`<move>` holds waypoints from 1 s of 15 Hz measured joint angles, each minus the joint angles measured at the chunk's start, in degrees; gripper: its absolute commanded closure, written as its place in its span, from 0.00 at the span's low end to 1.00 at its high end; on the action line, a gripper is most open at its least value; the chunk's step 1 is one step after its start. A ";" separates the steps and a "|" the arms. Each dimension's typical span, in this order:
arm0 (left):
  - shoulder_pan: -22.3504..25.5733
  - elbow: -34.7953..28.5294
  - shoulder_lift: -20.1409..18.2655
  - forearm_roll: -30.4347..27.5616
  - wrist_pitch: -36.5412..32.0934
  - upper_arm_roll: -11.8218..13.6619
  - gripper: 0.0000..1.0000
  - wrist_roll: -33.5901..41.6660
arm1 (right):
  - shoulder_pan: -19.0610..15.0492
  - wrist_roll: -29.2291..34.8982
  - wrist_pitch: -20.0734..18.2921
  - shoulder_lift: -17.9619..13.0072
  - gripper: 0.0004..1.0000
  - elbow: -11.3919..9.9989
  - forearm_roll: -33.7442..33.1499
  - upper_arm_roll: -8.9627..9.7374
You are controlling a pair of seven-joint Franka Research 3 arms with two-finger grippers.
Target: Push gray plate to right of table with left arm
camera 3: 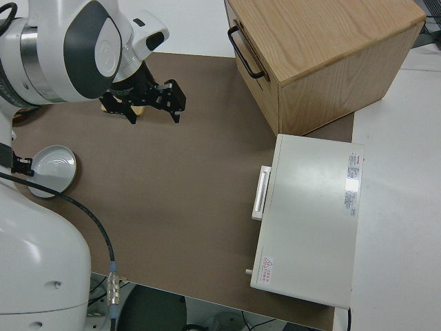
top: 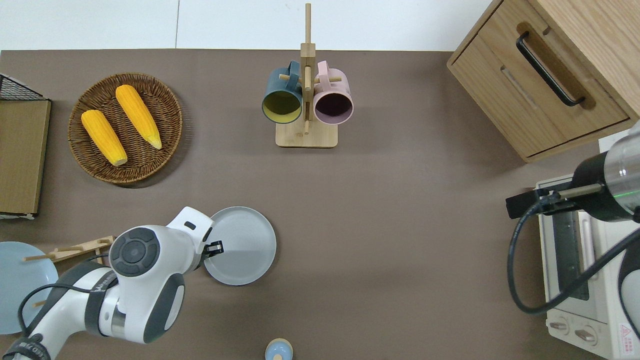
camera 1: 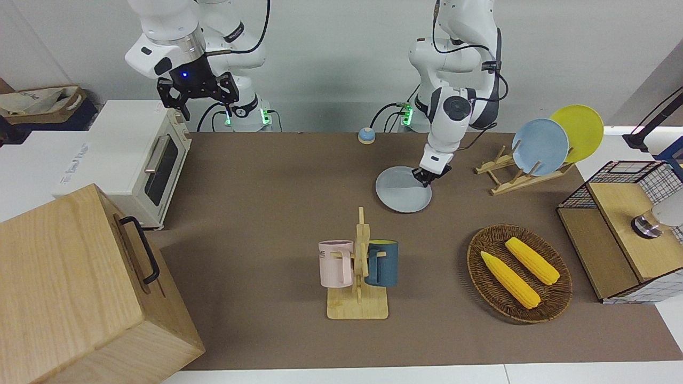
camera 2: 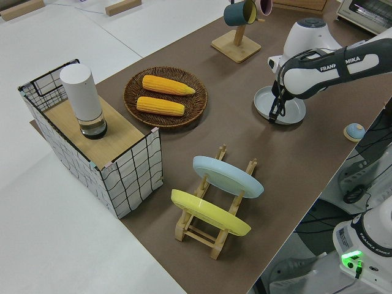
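Gray plate (top: 243,245) flat on brown bench (top: 400,225), left tool (top: 216,248) at its rim, fingers nearly closed; right arm parked, fingers apart.

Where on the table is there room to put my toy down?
The biggest bare patch of the table lies between the gray plate, the mug rack, the wooden cabinet and the toaster oven. The left arm's end is crowded: corn basket, plate rack, wire crate.

front camera facing robots; overhead straight down; two raised side cameras; all share table (camera 1: 277,213)
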 measured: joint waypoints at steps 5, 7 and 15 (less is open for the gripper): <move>-11.73 7.72 6.53 0.00 0.68 -2.19 1.00 -20.23 | 0.00 0.00 0.00 0.00 0.02 0.00 0.00 0.00; -14.49 11.11 9.34 0.00 0.96 -4.75 1.00 -27.35 | 0.00 0.00 0.00 0.00 0.02 0.00 0.00 0.00; -21.57 21.53 17.43 1.53 1.07 -8.66 1.00 -44.11 | 0.00 0.00 0.00 0.00 0.02 0.00 0.00 0.00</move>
